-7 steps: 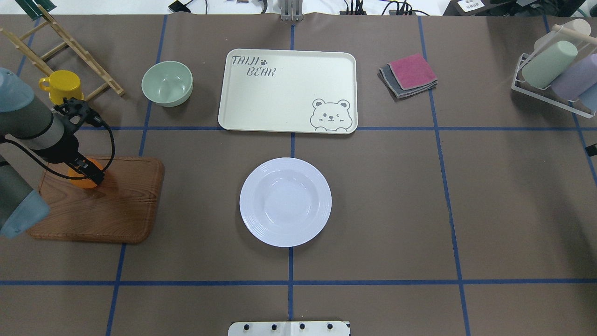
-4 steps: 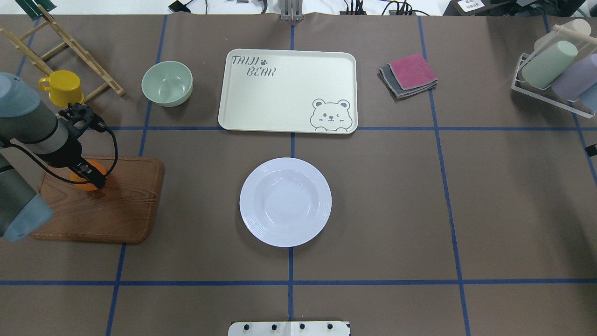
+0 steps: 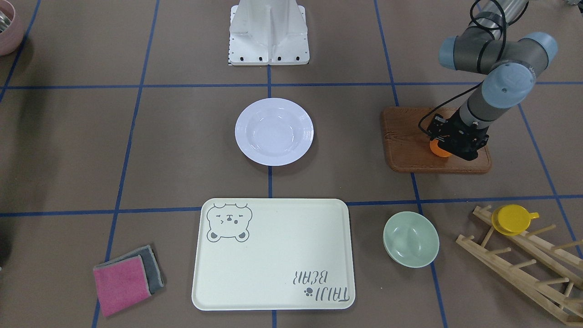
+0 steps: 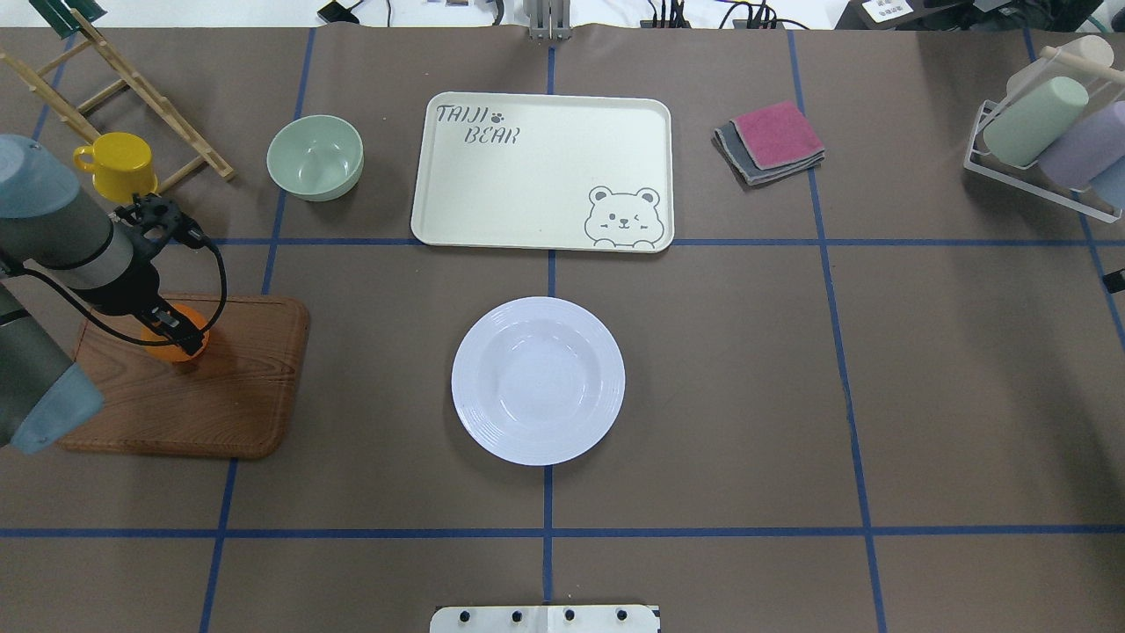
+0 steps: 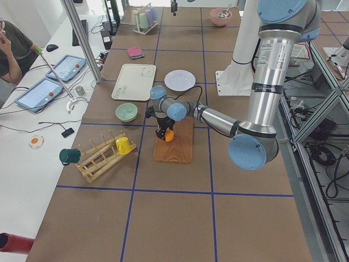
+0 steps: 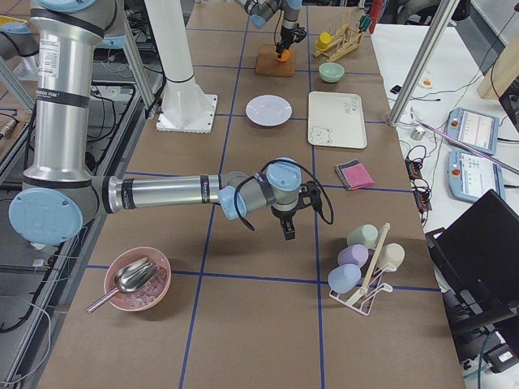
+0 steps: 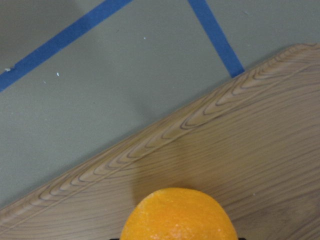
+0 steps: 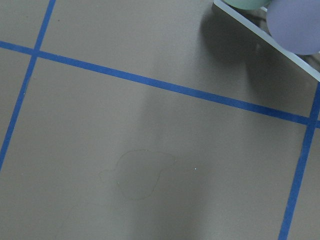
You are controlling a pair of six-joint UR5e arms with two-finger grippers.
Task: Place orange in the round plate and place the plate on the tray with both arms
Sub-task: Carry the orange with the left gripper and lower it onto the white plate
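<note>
The orange sits near the far edge of the wooden board, with my left gripper shut around it from above. The left wrist view has the orange at its bottom edge, above the board's grain, and shows no fingers. The white round plate lies empty at the table's middle. Beyond it the cream bear tray is also empty. My right gripper hangs low over bare table in the exterior right view only; it is open.
A pale green bowl stands left of the tray. A yellow cup rests by a wooden rack at the back left. Folded cloths lie right of the tray, and a cup rack stands far right.
My left gripper and the orange have shifted slightly to the right over the board together. Plate and tray have not moved.
</note>
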